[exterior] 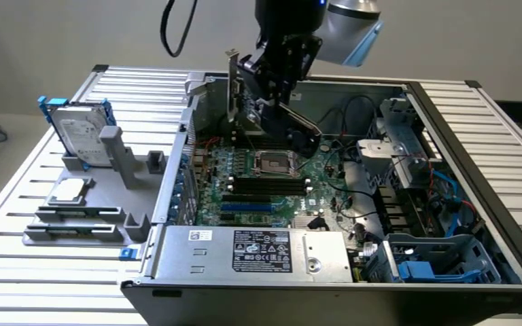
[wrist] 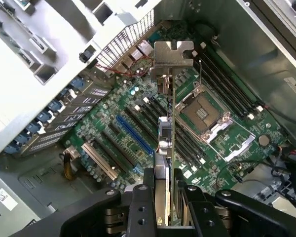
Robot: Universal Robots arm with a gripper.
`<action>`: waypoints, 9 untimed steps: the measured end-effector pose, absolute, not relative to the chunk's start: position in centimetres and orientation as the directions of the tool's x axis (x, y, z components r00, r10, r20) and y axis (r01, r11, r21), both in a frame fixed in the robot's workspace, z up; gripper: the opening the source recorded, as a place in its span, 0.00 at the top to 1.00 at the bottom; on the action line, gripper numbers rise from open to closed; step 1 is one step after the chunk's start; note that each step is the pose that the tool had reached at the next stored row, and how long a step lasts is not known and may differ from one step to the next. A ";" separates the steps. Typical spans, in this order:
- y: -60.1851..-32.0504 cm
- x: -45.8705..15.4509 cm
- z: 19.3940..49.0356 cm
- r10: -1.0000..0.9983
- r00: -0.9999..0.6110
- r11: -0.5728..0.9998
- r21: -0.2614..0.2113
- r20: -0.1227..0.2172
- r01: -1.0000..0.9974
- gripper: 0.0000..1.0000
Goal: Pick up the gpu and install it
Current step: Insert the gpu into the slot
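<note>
Gripper (wrist: 163,190) hangs inside the open top of the pc case (exterior: 478,142), fingers (wrist: 140,202) clamped on the gpu (wrist: 168,118), one on each face. The card is seen edge-on in the wrist view, its metal bracket (wrist: 173,53) at the far end, near the perforated rear wall (wrist: 128,39). The card is held up off the motherboard (exterior: 270,193), not seated. Its lower edge lines up roughly over the row of black slots between the blue slot (wrist: 133,134) and the cpu socket (wrist: 204,111), though which slot exactly I can't tell. Room to move is tight on the exterior view's left, where the bracket sits just beside the case's rear wall. There is more space toward the exterior view's right, across the socket, until the silver bracket and drive cage (exterior: 397,146) with loose black cables close in. The power supply (exterior: 261,252) blocks the near edge of the board. Its top carries a white sticker and a larger black-and-white label, text too small to read. Wrist view has two more white stickers on the case metal, also unreadable. Outside the case, on the slatted table (exterior: 25,272), a grey holder (exterior: 107,183) carries the hard drive (exterior: 81,139) in its blue frame, well apart from the arm.
</note>
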State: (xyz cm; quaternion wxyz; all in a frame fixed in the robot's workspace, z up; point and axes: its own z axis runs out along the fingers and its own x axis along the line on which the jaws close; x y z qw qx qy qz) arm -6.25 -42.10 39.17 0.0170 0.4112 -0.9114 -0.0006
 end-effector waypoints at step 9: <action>-42.1 -6.3 38.2 -0.847 -0.531 0.531 0.018 0.023 -0.847 0.74</action>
